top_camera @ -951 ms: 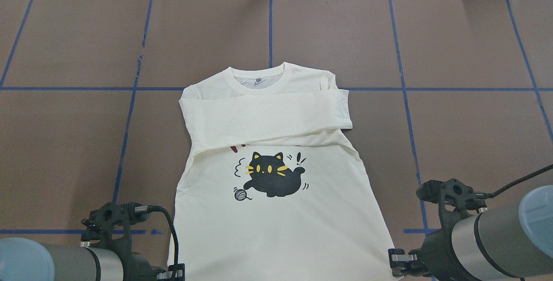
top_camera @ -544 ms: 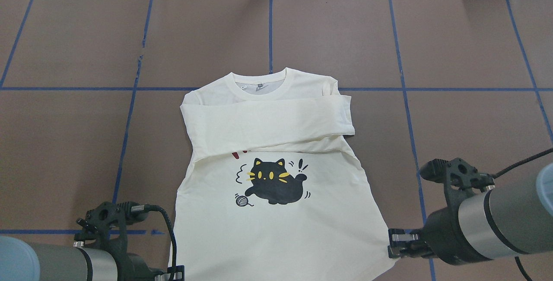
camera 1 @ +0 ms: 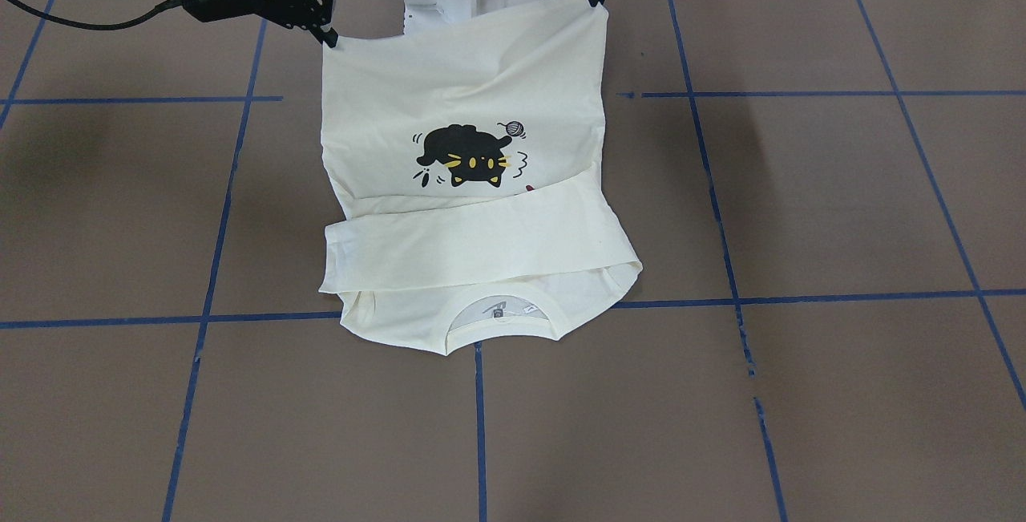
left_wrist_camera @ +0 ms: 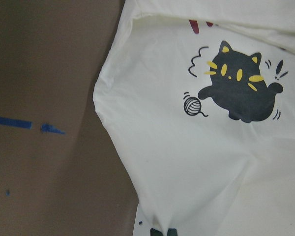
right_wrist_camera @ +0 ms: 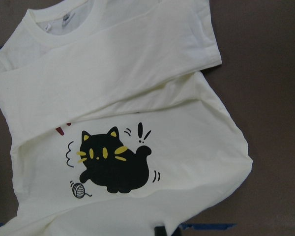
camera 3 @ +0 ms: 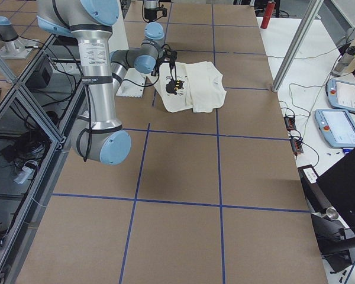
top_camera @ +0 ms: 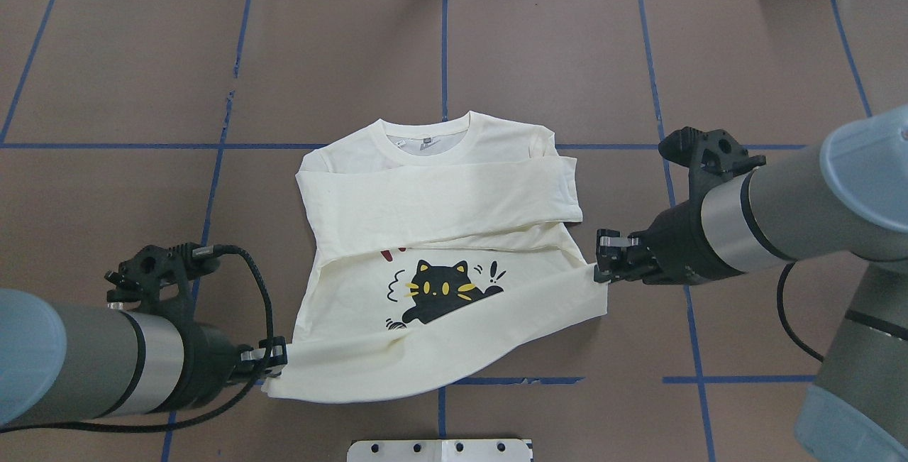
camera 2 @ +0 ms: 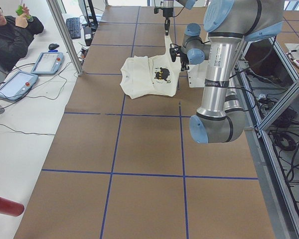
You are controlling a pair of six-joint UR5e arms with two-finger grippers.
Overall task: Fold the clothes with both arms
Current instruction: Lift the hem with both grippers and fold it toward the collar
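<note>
Left hand [top_camera: 279, 363] and right hand [top_camera: 599, 265], each pinched shut on a T-shirt [top_camera: 440, 192] hem corner, have lifted it collarward; bottom fold started.

T-shirt [top_camera: 440, 192] cream. Black cat print [top_camera: 443, 293], yellow eyes and whiskers; red lettering [top_camera: 386, 255] just beside cat. Table [top_camera: 142, 57] brown, blue-gridded.
</note>
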